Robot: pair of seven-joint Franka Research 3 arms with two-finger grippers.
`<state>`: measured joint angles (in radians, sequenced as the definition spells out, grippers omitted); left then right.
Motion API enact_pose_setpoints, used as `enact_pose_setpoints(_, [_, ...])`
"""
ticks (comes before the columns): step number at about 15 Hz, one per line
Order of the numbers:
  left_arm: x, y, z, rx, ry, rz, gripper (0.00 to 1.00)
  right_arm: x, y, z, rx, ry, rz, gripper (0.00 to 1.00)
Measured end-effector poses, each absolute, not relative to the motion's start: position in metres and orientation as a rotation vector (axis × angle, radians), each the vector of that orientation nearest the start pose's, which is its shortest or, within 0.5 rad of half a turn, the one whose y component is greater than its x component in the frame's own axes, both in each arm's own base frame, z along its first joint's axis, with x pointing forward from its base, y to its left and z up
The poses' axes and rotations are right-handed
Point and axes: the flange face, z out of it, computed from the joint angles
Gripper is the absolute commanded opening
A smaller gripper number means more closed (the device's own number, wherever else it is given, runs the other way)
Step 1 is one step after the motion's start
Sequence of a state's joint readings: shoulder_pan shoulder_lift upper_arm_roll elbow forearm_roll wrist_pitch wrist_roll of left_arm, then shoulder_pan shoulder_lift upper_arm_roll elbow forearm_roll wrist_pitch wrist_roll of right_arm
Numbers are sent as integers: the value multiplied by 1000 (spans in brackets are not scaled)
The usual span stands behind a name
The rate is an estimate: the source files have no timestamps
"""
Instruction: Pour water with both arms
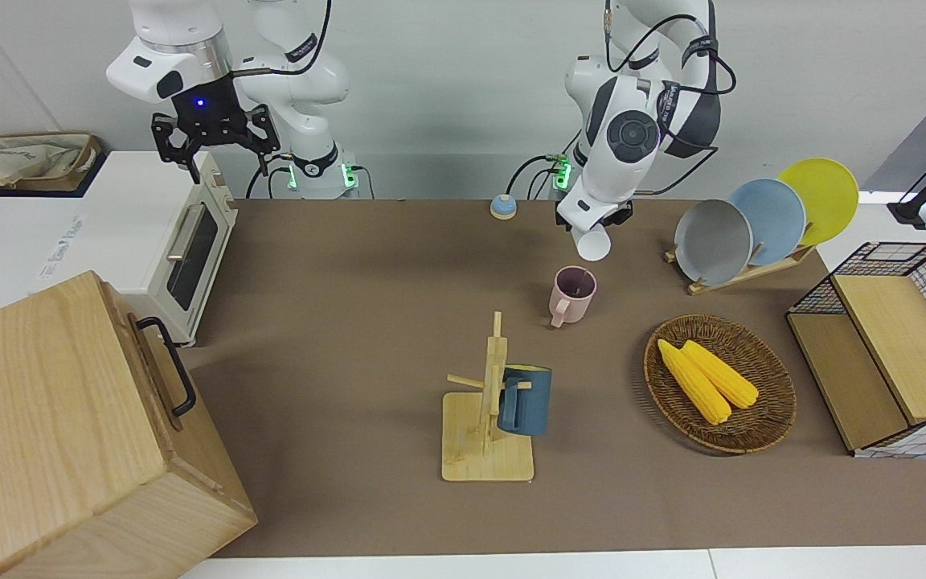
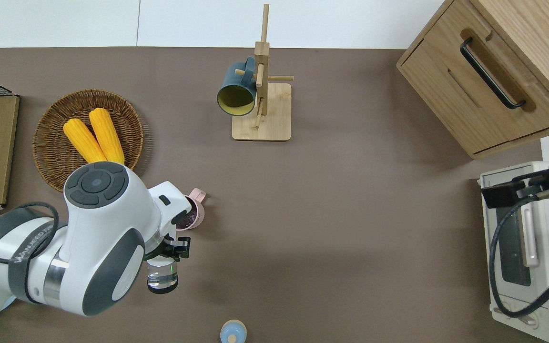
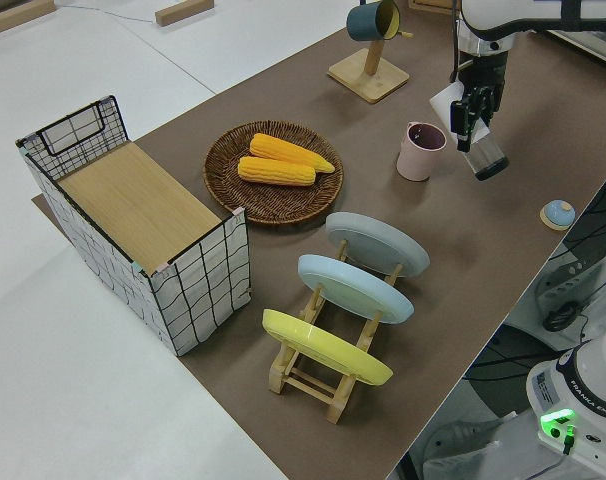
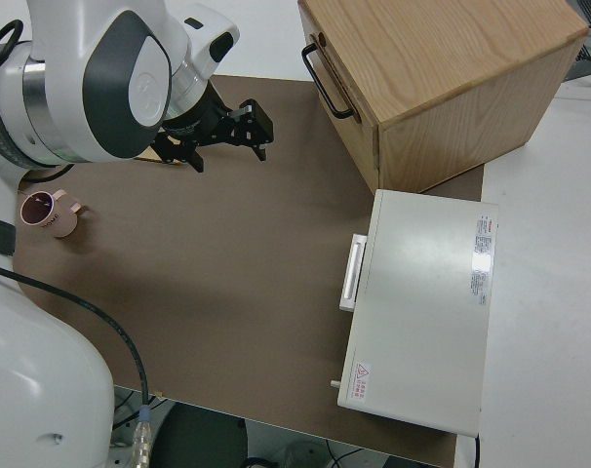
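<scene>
My left gripper is shut on a clear shaker with a white top and a dark end and holds it tilted in the air over the brown mat, between the pink mug and a small blue bell. The shaker also shows in the front view and the left side view, close beside the pink mug, which stands upright and looks dark inside. I cannot tell whether water is running. The right arm is parked with its gripper open and empty.
A wooden mug tree holds a dark blue mug mid-table. A wicker basket with two corn cobs, a plate rack and a wire basket stand at the left arm's end. A toaster oven and wooden cabinet stand at the right arm's end.
</scene>
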<state>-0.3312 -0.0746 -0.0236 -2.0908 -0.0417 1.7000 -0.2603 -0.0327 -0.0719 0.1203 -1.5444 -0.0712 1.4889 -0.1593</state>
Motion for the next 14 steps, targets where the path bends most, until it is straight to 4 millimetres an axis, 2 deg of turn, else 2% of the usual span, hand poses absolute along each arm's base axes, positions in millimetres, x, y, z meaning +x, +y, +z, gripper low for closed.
enact_pose_setpoints(3, [449, -171, 431, -3076, 123, 382, 0, 522, 40, 668, -3198, -386, -21, 992])
enact_pose_setpoints(9, [425, -163, 413, -3128, 115, 197, 0, 522, 40, 668, -3198, -386, -21, 992])
enact_pose_setpoints(14, [422, -167, 408, -3139, 99, 135, 0, 522, 40, 668, -3198, -386, -21, 992])
